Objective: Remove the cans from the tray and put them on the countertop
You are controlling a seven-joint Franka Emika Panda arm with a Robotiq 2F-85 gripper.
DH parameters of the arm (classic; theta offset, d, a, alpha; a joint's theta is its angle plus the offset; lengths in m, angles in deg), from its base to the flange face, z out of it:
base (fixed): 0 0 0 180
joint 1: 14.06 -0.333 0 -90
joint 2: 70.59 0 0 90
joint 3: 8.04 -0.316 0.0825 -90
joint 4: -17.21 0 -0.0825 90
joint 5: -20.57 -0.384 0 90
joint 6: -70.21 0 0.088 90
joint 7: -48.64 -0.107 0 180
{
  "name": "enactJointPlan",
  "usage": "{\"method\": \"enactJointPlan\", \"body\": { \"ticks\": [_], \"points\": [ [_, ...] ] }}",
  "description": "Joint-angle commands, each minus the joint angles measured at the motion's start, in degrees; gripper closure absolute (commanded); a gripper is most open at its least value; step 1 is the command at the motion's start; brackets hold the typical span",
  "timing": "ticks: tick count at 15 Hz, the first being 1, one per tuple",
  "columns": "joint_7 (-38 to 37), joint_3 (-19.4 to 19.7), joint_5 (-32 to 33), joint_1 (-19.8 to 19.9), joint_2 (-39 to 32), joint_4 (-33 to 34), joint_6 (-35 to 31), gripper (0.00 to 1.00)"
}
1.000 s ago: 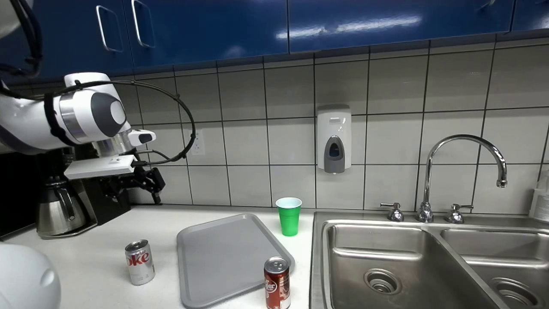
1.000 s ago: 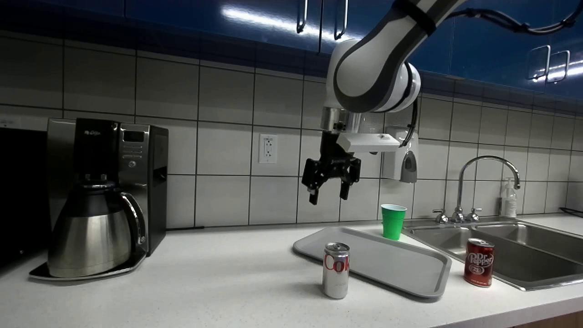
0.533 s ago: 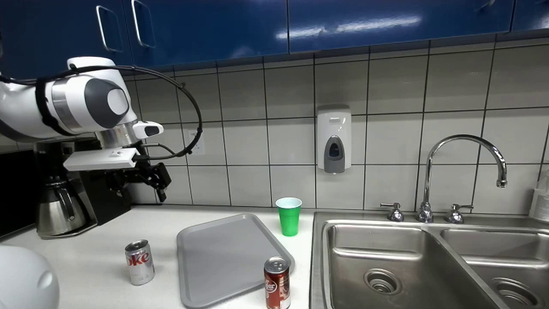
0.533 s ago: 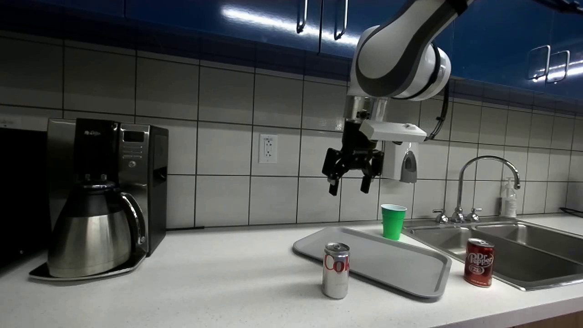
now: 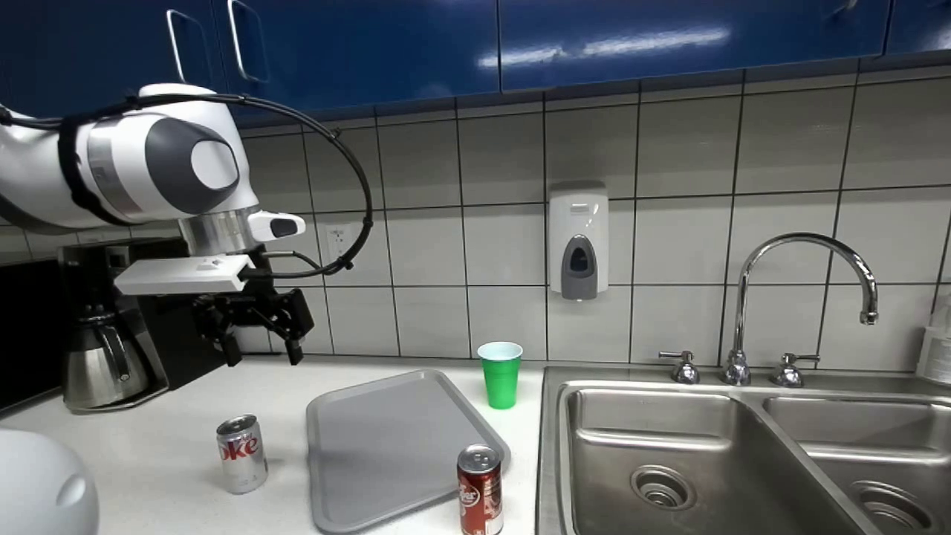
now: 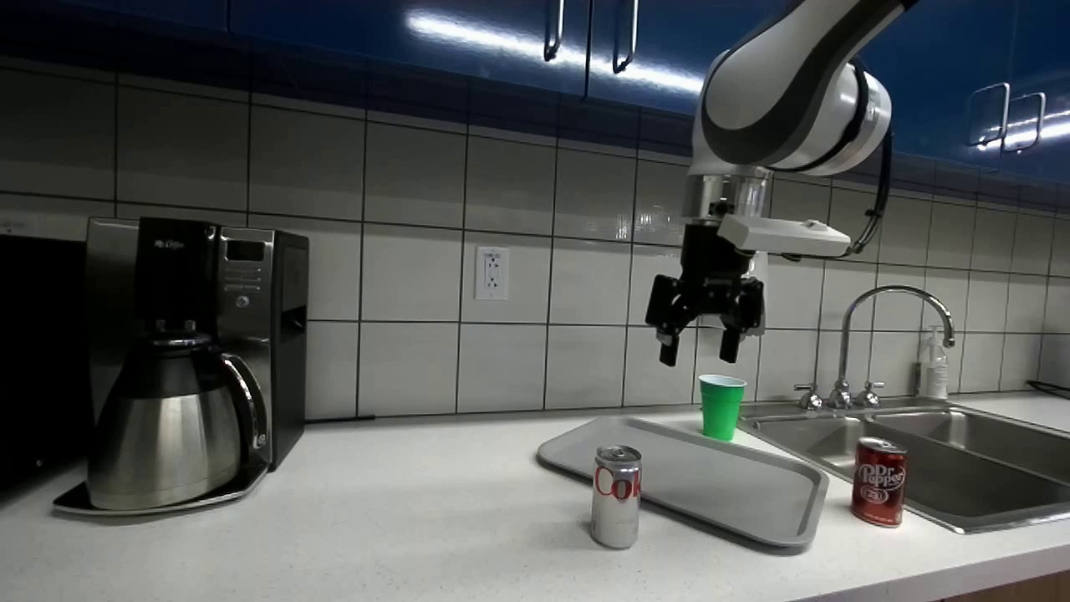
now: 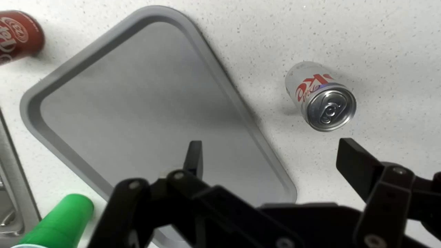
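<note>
The silver-white can [image 5: 243, 457] stands upright on the white countertop [image 6: 376, 518], beside the grey tray [image 5: 394, 446]. It also shows in an exterior view [image 6: 616, 502] and in the wrist view [image 7: 320, 96]. The red-brown can [image 6: 879, 485] stands upright on the countertop between the tray and the sink; it shows in the wrist view [image 7: 19, 36] at the upper left. The tray [image 7: 155, 96] has nothing on it. My gripper [image 6: 698, 359] is open and empty, high above the counter. In the wrist view, the fingertips [image 7: 271, 151] are wide apart, with the tray's edge far below between them.
A green cup [image 6: 721, 410] stands behind the tray near the wall. A steel sink [image 5: 661, 446] with a faucet [image 5: 806, 238] lies beyond the red-brown can. A coffee maker [image 6: 288, 351] with a steel carafe [image 6: 171, 443] stands at the counter's other end. Blue cabinets [image 5: 356, 44] hang above.
The arm has moved steadily to the right in both exterior views, with the gripper staying high and open. The cans, the tray and the cup have not moved.
</note>
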Motion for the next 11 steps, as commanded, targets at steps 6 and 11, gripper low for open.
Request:
{"method": "enactJointPlan", "body": {
  "ticks": [6, 11],
  "points": [
    [0.8, -0.6, -0.9, 2.0, 2.6, -1.7, 2.1, 0.00],
    [0.8, -0.6, -1.1, 2.0, 2.9, -2.1, 2.4, 0.00]
  ]
}}
